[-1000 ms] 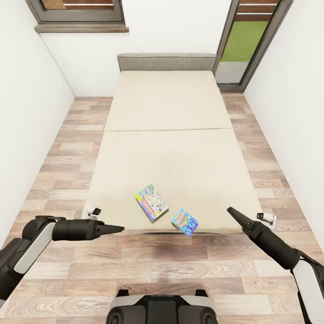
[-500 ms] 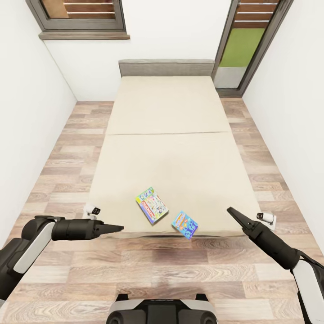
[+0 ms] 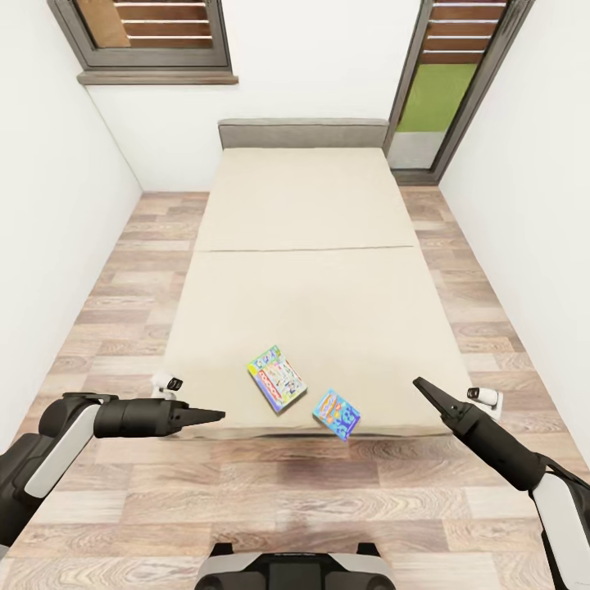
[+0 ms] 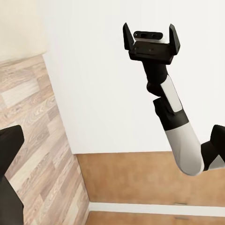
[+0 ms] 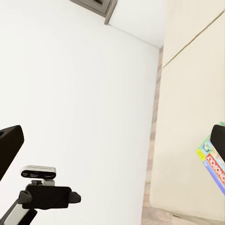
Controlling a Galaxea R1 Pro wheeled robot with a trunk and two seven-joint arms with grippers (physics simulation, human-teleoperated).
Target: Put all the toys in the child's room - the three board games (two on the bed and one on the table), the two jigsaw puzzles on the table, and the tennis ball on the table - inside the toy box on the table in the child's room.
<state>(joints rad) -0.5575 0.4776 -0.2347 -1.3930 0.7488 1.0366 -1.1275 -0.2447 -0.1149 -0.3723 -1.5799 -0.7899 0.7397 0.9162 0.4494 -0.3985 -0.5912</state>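
Note:
Two board games lie near the foot of the beige bed (image 3: 311, 246). One is a white-green-red box (image 3: 277, 377); the smaller blue one (image 3: 337, 412) sits at the mattress edge. My left gripper (image 3: 215, 415) hovers over the floor, left of the games and pointing toward them. To their right my right gripper (image 3: 422, 387) points at the bed corner. The left wrist view shows the right gripper (image 4: 149, 35) with its fingers apart. In the right wrist view the left gripper (image 5: 47, 197) is spread too, and a game box edge (image 5: 211, 161) shows on the mattress. The toy box and table are out of view.
White walls close in on both sides of the narrow room. Strips of wood-plank floor (image 3: 98, 311) run along each side of the bed. A grey headboard (image 3: 303, 133) stands at the far wall between a dark-framed window (image 3: 156, 33) and a tall one (image 3: 455, 82).
The whole picture has shifted: the bed and far wall sit lower and a little smaller, so the camera has moved. Both arms hold the same pose and the games lie as before.

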